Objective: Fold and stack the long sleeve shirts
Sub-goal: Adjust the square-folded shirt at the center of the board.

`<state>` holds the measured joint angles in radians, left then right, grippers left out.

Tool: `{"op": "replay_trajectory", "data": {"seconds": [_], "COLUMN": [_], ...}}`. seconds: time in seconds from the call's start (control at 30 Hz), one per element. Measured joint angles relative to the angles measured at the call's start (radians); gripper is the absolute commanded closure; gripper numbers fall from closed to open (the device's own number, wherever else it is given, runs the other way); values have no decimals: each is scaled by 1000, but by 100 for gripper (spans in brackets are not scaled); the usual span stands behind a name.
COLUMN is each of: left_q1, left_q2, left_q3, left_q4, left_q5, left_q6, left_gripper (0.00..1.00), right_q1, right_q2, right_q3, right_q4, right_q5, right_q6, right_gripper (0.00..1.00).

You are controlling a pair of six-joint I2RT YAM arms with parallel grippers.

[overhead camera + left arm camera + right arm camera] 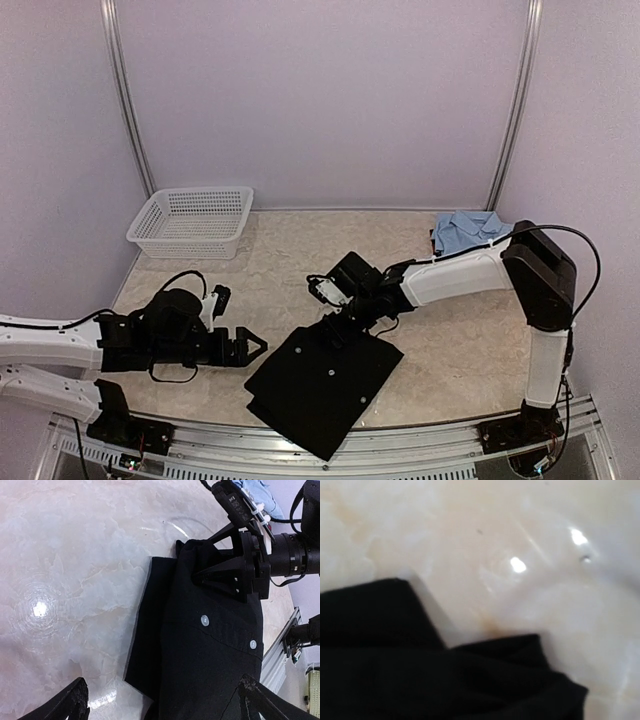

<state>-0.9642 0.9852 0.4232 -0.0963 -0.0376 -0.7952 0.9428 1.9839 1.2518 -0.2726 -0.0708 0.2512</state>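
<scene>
The black shirt (320, 385) lies folded into a flat panel at the near edge of the counter (280, 255), about the middle, white buttons (204, 620) facing up. I'd say you're tidying the fold, with the stacking not yet done.

Your left fingers (255, 348) gape wide and grip nothing. They sit just beside the shirt's left edge and point at it. Your right fingers (338, 325) are down on the shirt's far corner, where the cloth bunches. They look parted, but I can't tell whether they pinch fabric.

The light blue shirt (468, 232) sits folded at the far right corner, well apart.

Next move, as I read it: flatten that rumpled far corner. Then take opposite edges with both sets of fingers so the panel reaches the blue one without unfolding. It's soft cloth, so a one-sided lift would likely spill the fold.
</scene>
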Motion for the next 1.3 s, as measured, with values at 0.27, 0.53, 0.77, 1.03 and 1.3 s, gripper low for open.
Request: {"op": "replay_trajectory", "data": {"seconds": [0.27,0.53,0.77,1.03,1.3], "left_q1": [-13,48,192,286,286], "left_q2": [101,165,218,457,616], "left_q3": [10,51,60,140,175], "left_q4": [47,97,225,329,349], "left_q5": [-19,60,300,544,622], "left_q6": [28,46,50,78,98], "left_gripper": [1,1,1,1,1], "right_q1": [4,32,173,242,246], "right_q2": [-151,-370,-395,-383,-250], "right_q3": [-58,-129,-249,-300,-287], "right_q4": [-60,-69,-100,-96,-92], "right_q5": [131,145,137,137,181], "right_q6": [3,41,135,222,212], "right_gripper": [20,20,22,23,23]}}
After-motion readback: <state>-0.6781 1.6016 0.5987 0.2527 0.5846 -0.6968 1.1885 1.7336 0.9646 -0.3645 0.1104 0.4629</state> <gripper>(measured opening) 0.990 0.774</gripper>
